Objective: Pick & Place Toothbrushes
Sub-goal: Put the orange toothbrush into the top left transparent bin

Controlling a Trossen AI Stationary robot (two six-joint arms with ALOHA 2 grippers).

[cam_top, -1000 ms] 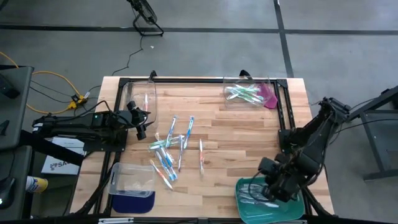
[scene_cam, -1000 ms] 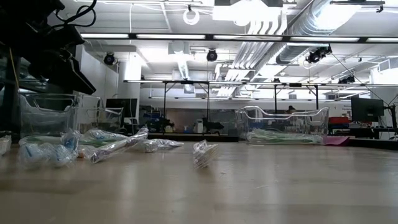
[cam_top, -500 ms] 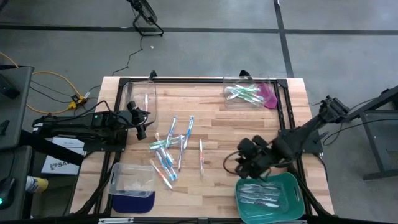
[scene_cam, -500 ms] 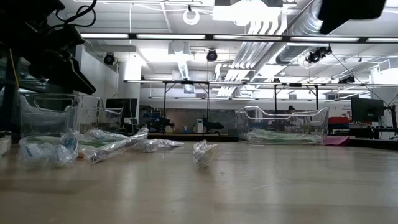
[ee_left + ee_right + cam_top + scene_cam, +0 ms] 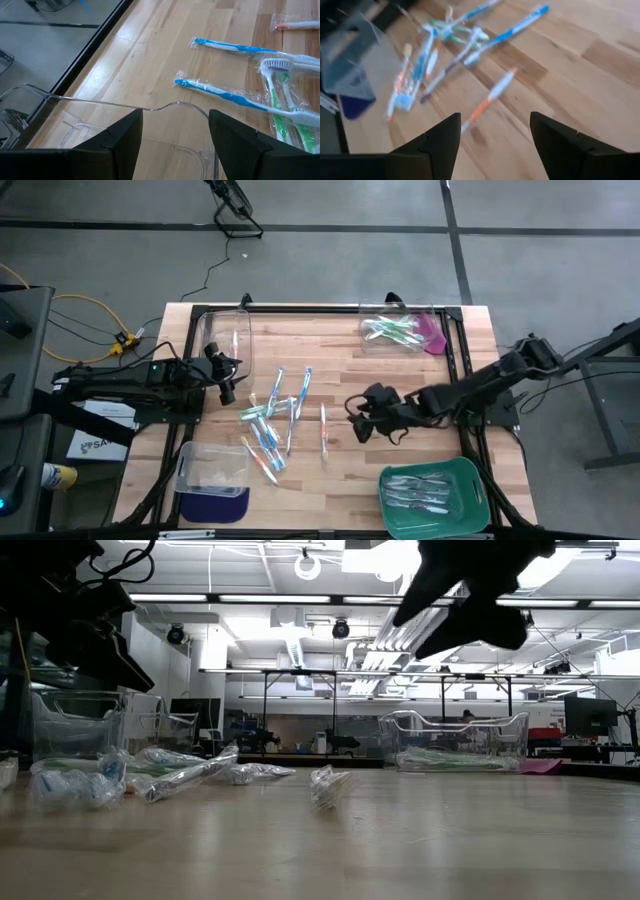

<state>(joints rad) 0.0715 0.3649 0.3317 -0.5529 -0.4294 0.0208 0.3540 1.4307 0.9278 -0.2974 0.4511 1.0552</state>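
Wooden table [image 5: 350, 370] holds wrapped, colorful-handled toothbrushes [image 5: 272, 423].

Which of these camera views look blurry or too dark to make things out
Right wrist view: motion-smeared, the orange-handled toothbrush and the pile of plastic toothbrushes streak across the wood. Low view: the right arm's claw is a black silhouette against bright ceiling lights. Left wrist view: sharp, the blue toothbrush reads clearly.

Toothbrushes [image 5: 272, 423] lie left of the tray [image 5: 470, 475] on the table [image 5: 340, 370].
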